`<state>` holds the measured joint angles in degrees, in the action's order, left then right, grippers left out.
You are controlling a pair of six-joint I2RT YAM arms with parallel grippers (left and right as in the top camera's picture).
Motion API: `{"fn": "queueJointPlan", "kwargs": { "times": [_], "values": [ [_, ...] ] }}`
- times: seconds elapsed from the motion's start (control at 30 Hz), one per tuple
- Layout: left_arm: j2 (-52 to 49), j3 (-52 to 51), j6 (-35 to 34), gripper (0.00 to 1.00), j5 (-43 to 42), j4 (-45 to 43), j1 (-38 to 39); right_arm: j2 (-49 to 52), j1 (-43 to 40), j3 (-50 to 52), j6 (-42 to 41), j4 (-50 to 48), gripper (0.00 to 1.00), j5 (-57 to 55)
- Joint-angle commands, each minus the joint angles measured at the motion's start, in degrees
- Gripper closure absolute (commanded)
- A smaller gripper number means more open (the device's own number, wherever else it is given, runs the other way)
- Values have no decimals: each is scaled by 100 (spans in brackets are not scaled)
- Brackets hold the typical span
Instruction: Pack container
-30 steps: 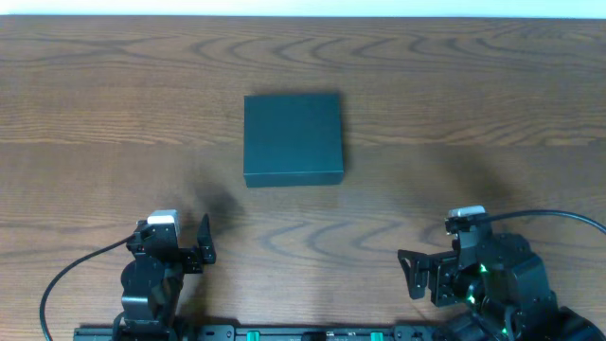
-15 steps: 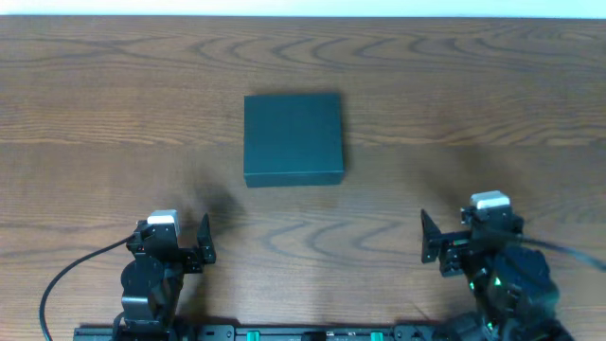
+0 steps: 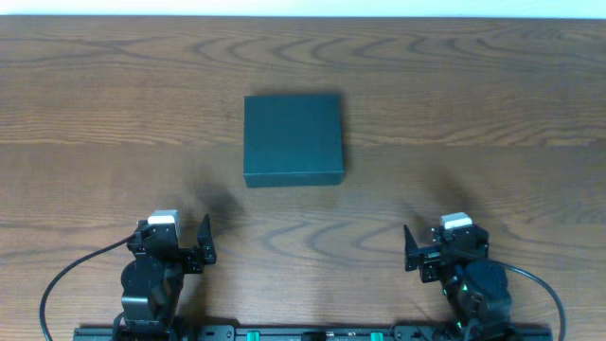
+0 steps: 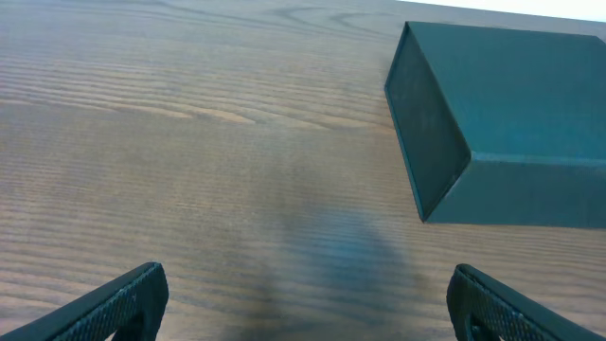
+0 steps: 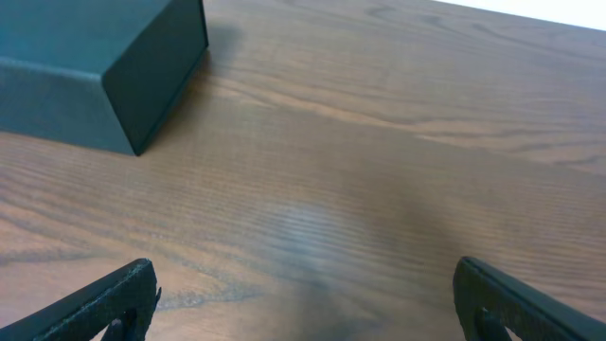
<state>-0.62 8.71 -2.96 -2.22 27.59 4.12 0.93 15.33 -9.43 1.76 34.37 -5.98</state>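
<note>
The container (image 3: 293,139) lies closed on the bench (image 3: 95,114), well ahead of both arms. From the left wrist it sits ahead-right of the left fingers (image 4: 114,301), which are spread and empty. From the right wrist it sits ahead-left of the right fingers (image 5: 99,305), likewise released.

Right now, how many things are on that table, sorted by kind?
Dark closed container: 1
Robot grippers, both open and empty: 2, the left gripper and the right gripper
Total: 3
</note>
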Motion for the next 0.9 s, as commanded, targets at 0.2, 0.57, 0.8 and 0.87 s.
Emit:
{"fn": "queueJointPlan", "kwargs": {
  "times": [0.2,0.57,0.8,0.87],
  "values": [
    [42,-96,63,5,-17,-2,-35,-61,-63,66,87,-33,1,153],
    [42,-96,63,5,-17,-2,-35,-61,-63,66,87,-33,1,153],
    [42,-96,63,5,-17,-2,-35,-61,-63,66,87,-33,1,155],
    [42,-96,63,5,-17,-2,-35,-61,-63,66,87,-33,1,153]
  ]
}}
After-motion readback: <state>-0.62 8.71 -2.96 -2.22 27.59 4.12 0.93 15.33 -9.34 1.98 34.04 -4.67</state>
